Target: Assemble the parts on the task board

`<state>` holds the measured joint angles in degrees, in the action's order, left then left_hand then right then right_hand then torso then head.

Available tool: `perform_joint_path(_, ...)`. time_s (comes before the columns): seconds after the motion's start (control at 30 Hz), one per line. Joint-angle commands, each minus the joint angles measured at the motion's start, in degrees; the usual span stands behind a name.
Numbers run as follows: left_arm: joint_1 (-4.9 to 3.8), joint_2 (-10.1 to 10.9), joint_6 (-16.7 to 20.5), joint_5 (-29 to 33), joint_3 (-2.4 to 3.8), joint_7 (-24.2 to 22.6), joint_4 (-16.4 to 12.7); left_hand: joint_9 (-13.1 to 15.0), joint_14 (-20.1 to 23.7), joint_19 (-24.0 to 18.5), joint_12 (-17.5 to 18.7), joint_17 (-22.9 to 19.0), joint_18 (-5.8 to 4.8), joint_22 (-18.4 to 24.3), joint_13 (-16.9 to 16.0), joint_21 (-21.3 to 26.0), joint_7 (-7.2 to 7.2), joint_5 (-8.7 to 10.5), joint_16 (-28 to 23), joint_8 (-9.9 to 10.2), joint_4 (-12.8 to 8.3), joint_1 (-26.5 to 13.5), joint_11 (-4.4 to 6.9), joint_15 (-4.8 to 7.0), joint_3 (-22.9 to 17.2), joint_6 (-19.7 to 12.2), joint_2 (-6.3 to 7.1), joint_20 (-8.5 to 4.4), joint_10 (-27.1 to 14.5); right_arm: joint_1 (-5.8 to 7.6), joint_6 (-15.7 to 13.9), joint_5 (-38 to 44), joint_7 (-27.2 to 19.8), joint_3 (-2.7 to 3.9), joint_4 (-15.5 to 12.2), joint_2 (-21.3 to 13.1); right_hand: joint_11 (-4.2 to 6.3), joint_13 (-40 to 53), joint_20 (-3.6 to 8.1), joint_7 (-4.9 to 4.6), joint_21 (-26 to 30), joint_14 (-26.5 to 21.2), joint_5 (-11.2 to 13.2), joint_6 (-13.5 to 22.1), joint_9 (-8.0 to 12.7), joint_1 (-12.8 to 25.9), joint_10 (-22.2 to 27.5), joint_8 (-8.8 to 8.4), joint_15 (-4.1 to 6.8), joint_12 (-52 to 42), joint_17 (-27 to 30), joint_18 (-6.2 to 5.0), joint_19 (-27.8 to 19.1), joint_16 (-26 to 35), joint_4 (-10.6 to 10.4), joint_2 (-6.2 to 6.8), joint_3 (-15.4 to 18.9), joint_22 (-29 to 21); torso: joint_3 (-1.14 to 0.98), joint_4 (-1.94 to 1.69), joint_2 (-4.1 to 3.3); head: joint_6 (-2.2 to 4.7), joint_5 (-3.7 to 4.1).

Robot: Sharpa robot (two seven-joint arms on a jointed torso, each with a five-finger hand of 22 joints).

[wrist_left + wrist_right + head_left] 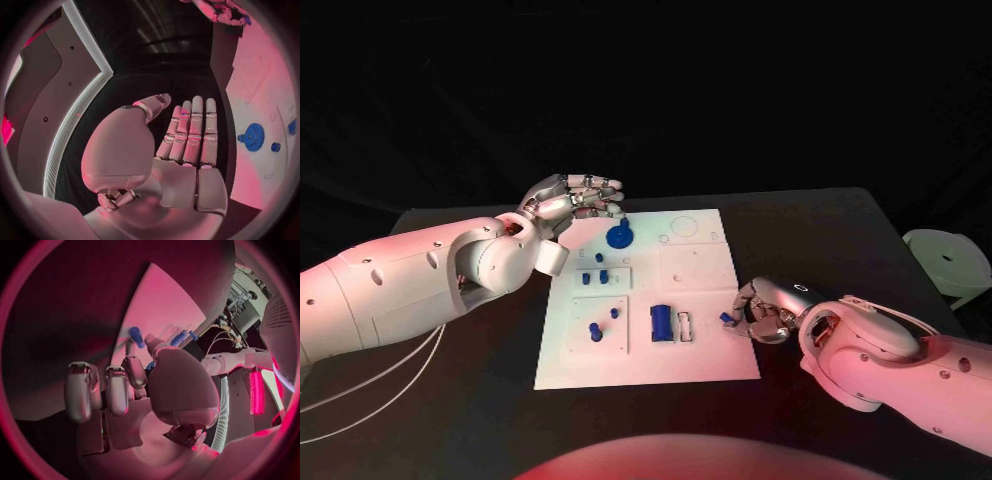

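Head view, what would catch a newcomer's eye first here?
The white task board in the middle of the black table, dotted with small blue parts, among them a round blue disc near its far edge. The silver left hand hovers open beside that disc, while the silver right hand at the board's right edge pinches a small blue piece.

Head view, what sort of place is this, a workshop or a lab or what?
Probably a robotics lab or test cell. A white task board with small blue parts lies on a black table against a dark backdrop, and the right wrist view shows cabled equipment behind.
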<state>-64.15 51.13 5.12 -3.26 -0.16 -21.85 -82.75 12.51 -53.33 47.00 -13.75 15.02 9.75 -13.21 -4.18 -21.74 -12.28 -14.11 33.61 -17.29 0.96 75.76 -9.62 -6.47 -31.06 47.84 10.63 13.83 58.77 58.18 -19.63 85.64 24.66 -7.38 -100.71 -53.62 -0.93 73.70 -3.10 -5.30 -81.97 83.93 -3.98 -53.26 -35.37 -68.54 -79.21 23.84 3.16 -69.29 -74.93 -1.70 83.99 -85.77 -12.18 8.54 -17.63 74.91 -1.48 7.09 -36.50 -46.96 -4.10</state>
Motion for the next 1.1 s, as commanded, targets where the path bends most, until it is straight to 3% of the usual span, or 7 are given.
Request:
perform_joint_path(0.03,-0.02,-0.01,-0.90,-0.14,0.04,-0.36,-0.19,-0.06,0.08,0.34,-0.16,0.06,0.58,0.05,-0.06,0.21,-1.07,-0.10,-0.37,0.25,0.22,-0.18,-0.04,-0.25,0.00,-0.38,-0.17,0.15,-0.38,-0.46,1.95,2.38,1.32,-0.24,0.45,0.46,0.10,0.11,-0.28,0.10,0.06,3.95,0.08,-0.59,0.27,-0.16,0.23,-0.29,-0.29,0.13,-5.31,-0.03,2.52,0.21,-0.25,0.22,-0.27,12.75,-0.02,-0.06,0.03,-0.18,-0.06)
perform_joint_path(0.2,-0.02,0.05,-0.90,-0.14,0.04,-0.34,-0.21,-0.06,0.08,0.34,-0.16,0.06,0.58,0.05,-0.06,0.21,-1.07,-0.10,-0.37,0.25,0.22,-0.18,-0.04,-0.25,0.00,-0.38,-0.17,0.15,-0.38,-0.75,3.25,4.10,2.00,-0.32,1.23,1.35,0.29,0.17,-0.23,0.32,0.00,3.97,-0.02,-1.14,0.23,-0.83,0.14,-0.20,-0.15,0.06,-5.36,-0.02,2.56,0.21,0.02,0.18,-0.64,12.77,-0.03,0.02,0.05,-0.27,-0.18)
perform_joint_path(0.4,-0.02,0.09,-0.89,-0.14,0.04,-0.30,-0.23,-0.06,0.08,0.34,-0.16,0.06,0.58,0.05,-0.06,0.21,-1.07,-0.10,-0.37,0.25,0.22,-0.18,-0.04,-0.25,0.00,-0.38,-0.17,0.15,-0.38,-0.99,5.49,6.62,3.05,-0.43,1.51,1.86,0.93,0.38,0.24,1.02,-0.34,4.01,-0.94,-2.26,0.14,-4.69,-0.07,-0.04,0.41,-0.15,-5.48,0.05,2.75,0.22,2.46,0.00,-3.53,12.89,-0.02,0.04,0.05,-0.33,-0.22)
perform_joint_path(0.63,-0.03,0.15,-0.91,-0.22,0.04,-0.23,-0.22,-0.06,0.08,0.34,-0.16,0.06,0.58,0.05,-0.06,0.21,-1.07,-0.10,-0.37,0.25,0.22,-0.18,-0.04,-0.25,0.00,-0.38,-0.17,0.15,-0.38,-1.07,8.84,9.85,4.17,-0.49,0.97,1.93,1.15,0.18,0.52,1.20,-0.02,3.95,-0.96,-2.98,0.13,-7.00,0.20,0.04,0.64,0.26,-5.28,0.01,2.64,0.41,5.27,1.69,-6.86,12.83,-0.01,0.03,0.10,-0.53,-0.29)
perform_joint_path(0.83,-0.03,0.19,-0.92,-0.27,0.04,-0.17,-0.21,-0.06,0.08,0.34,-0.16,0.06,0.58,0.05,-0.06,0.21,-1.07,-0.10,-0.37,0.25,0.22,-0.18,-0.04,-0.25,0.00,-0.38,-0.17,0.15,-0.38,-1.09,10.71,12.13,4.66,-0.52,0.30,1.92,1.02,-0.06,0.49,1.05,0.32,3.89,-0.77,-2.90,0.17,-7.04,0.46,-0.07,0.56,0.63,-5.09,-0.05,2.51,0.54,5.72,2.30,-7.32,12.74,0.02,-0.01,0.09,-0.61,-0.32)
perform_joint_path(0.93,-0.03,0.19,-0.91,-0.28,0.04,-0.16,-0.20,-0.06,0.08,0.34,-0.16,0.06,0.58,0.05,-0.06,0.21,-1.07,-0.10,-0.37,0.25,0.22,-0.18,-0.04,-0.25,0.00,-0.38,-0.17,0.15,-0.38,-1.10,9.19,12.43,4.80,-0.53,0.13,1.95,1.05,0.12,0.46,1.06,0.16,3.91,-2.91,-3.17,0.21,-6.96,0.35,-0.08,0.52,0.42,-5.21,-0.01,2.59,0.54,6.18,2.05,-9.10,12.79,0.02,0.04,0.11,-0.56,-0.39)
perform_joint_path(1.1,-0.03,0.18,-0.90,-0.29,0.04,-0.15,-0.19,-0.06,0.08,0.34,-0.16,0.06,0.58,0.05,-0.06,0.21,-1.07,-0.10,-0.37,0.25,0.22,-0.18,-0.04,-0.25,0.00,-0.38,-0.17,0.15,-0.38,-1.08,3.64,10.11,4.97,-0.53,-0.43,1.75,1.57,0.75,0.80,1.63,-1.12,4.11,-11.68,-3.40,-0.54,-4.63,-0.58,0.66,0.91,-0.45,-5.84,0.25,3.21,0.28,6.28,1.39,-12.83,13.17,0.02,-0.03,0.09,-0.50,-0.36)
